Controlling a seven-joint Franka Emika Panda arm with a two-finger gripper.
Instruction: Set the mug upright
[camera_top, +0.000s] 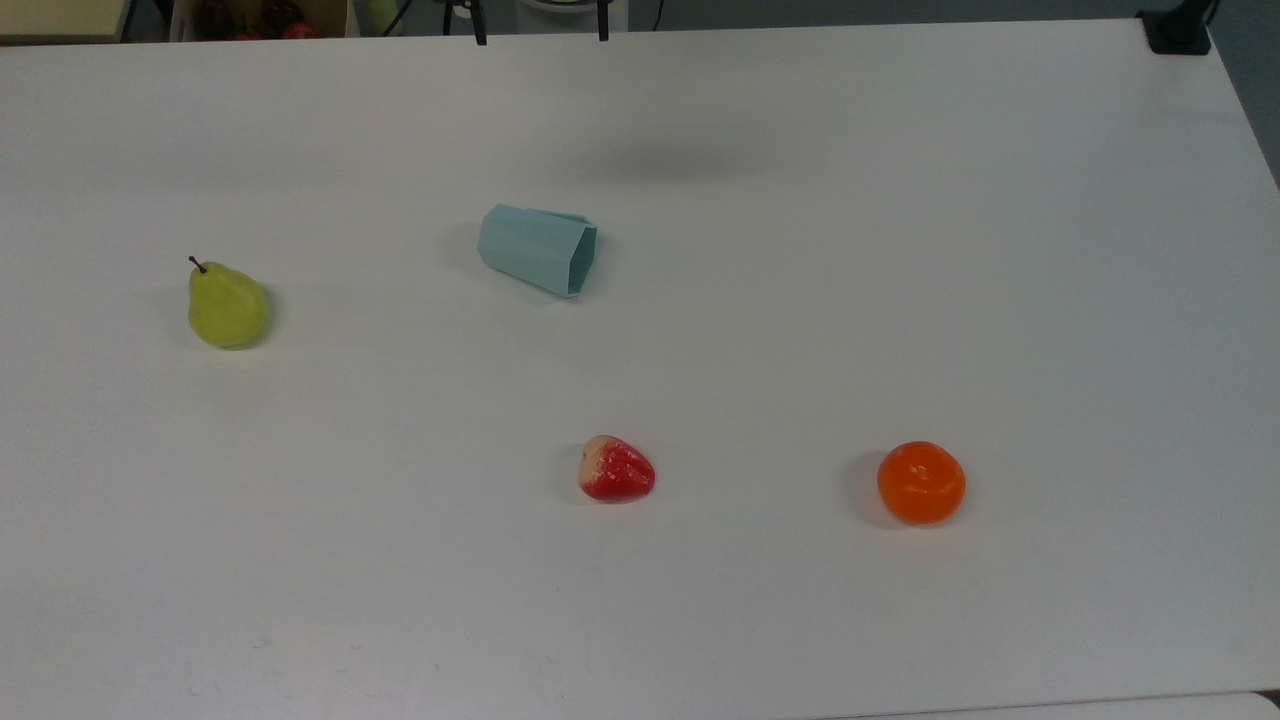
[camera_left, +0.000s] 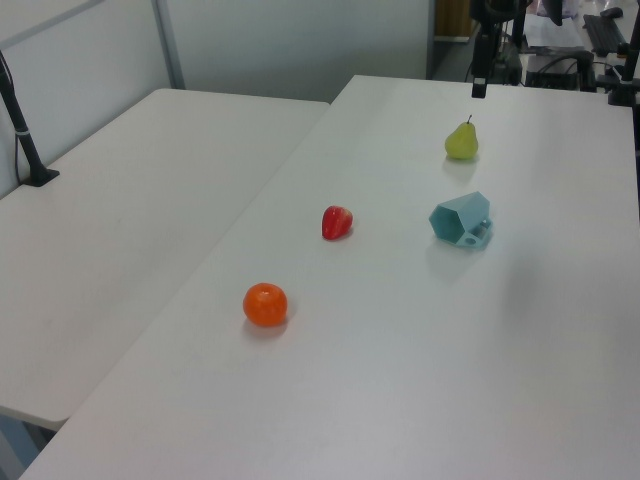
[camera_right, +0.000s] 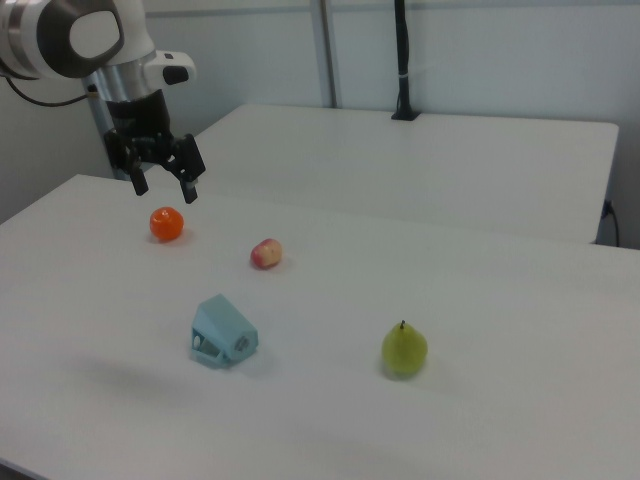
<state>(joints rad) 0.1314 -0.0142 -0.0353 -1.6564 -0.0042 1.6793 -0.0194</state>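
Top view: mug (camera_top: 537, 249) lies on its side, mouth toward the top view's right; gripper (camera_right: 162, 177) hangs spread wide, empty.

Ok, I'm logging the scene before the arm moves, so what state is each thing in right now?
mug: lying on its side on the table, mouth toward the top view's right, not held.
gripper: raised above the table, fingers open, holding nothing.
pear: resting on the table, stem up, apart from the mug.
strawberry: lying on the table, untouched.
orange: resting on the table, untouched.
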